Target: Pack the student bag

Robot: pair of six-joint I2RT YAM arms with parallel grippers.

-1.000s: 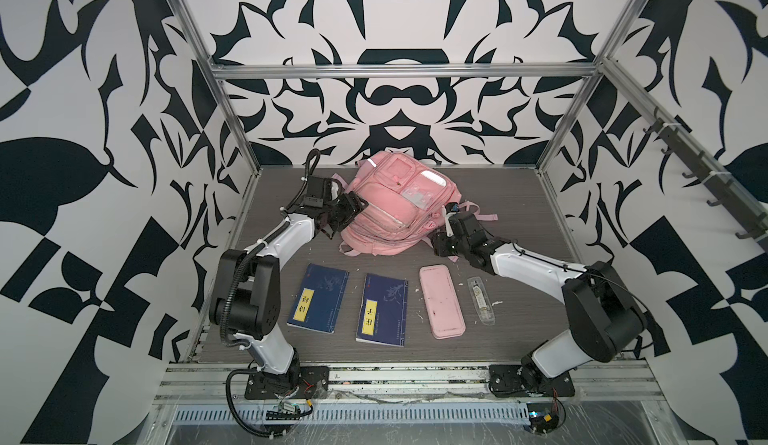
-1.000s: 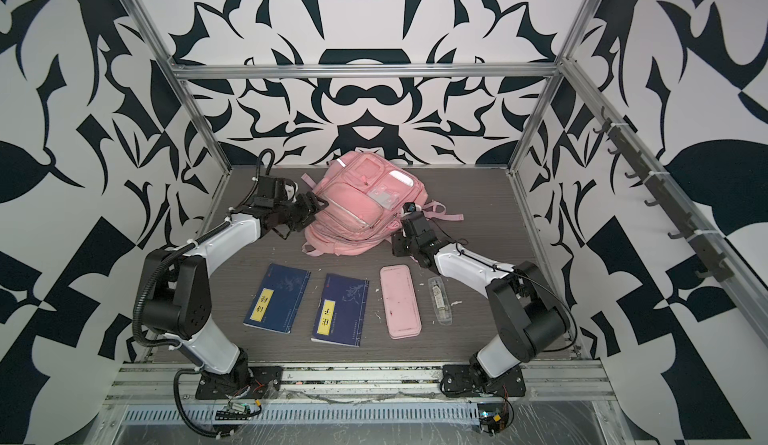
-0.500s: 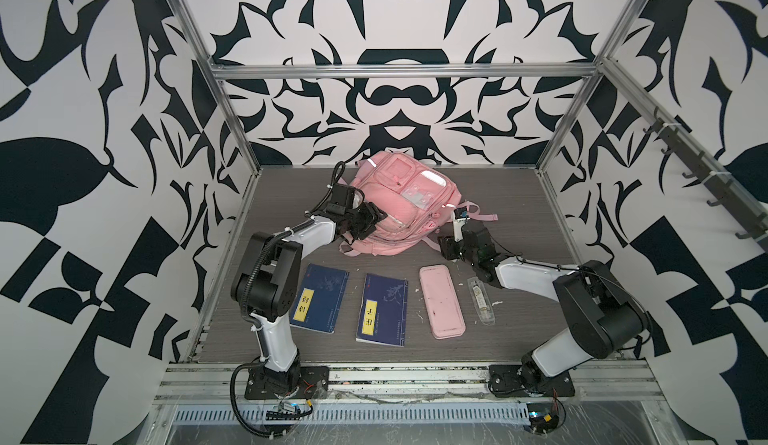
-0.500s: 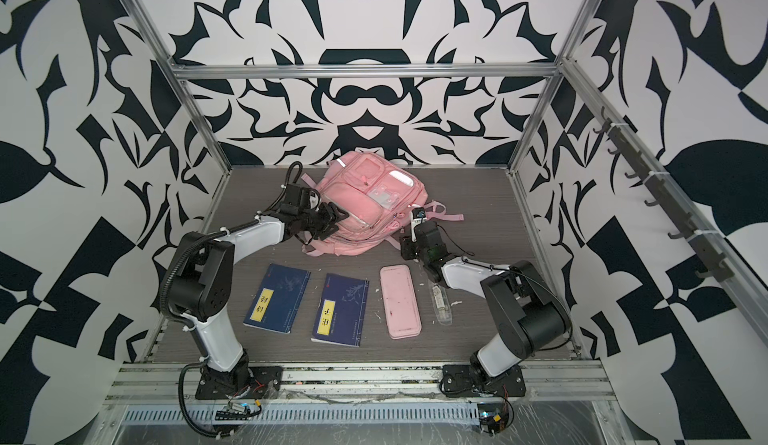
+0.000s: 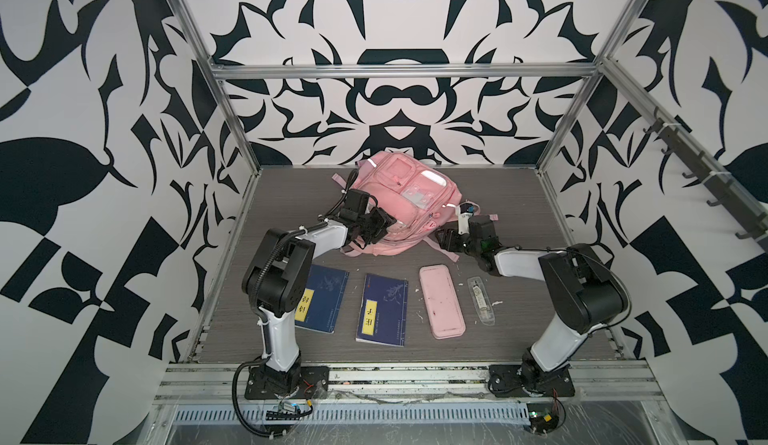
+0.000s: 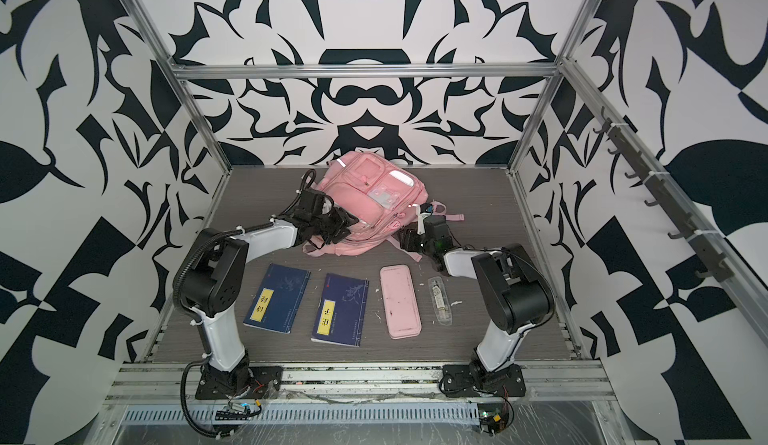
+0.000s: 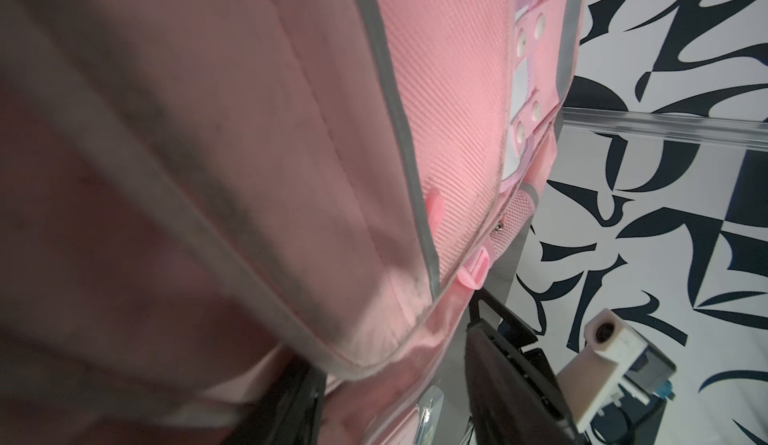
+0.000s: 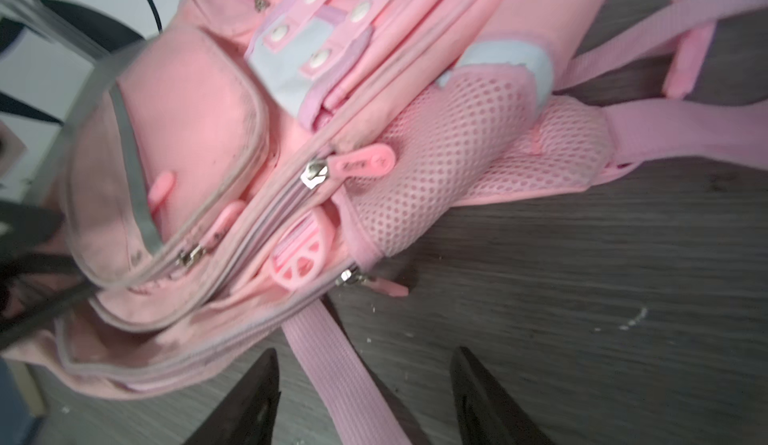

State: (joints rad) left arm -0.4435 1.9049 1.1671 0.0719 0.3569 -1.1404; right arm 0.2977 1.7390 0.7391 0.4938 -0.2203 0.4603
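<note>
The student bag (image 5: 399,197) (image 6: 370,197) is a pink backpack lying near the back of the table, its pockets facing up. My left gripper (image 5: 379,229) (image 6: 345,224) is at its front left corner. In the left wrist view the bag's fabric (image 7: 291,131) bulges between the jaws of the left gripper (image 7: 392,359), which stand apart; a gap shows beside one finger (image 7: 498,380). My right gripper (image 5: 442,241) (image 6: 405,239) is low at the bag's front right, open. In the right wrist view the right gripper (image 8: 365,351) straddles a pink strap (image 8: 345,376) lying flat on the table, just short of the bag's zips (image 8: 316,174).
Two blue notebooks (image 5: 322,297) (image 5: 382,308), a flat pink pencil case (image 5: 441,301) and a clear pen packet (image 5: 482,299) lie in a row in front of the bag. Metal frame posts and patterned walls enclose the table (image 5: 519,214).
My left gripper has slid right along the bag to its front corner, its jaws narrowing. The right arm has sunk lower towards the table and its jaws have widened a little.
</note>
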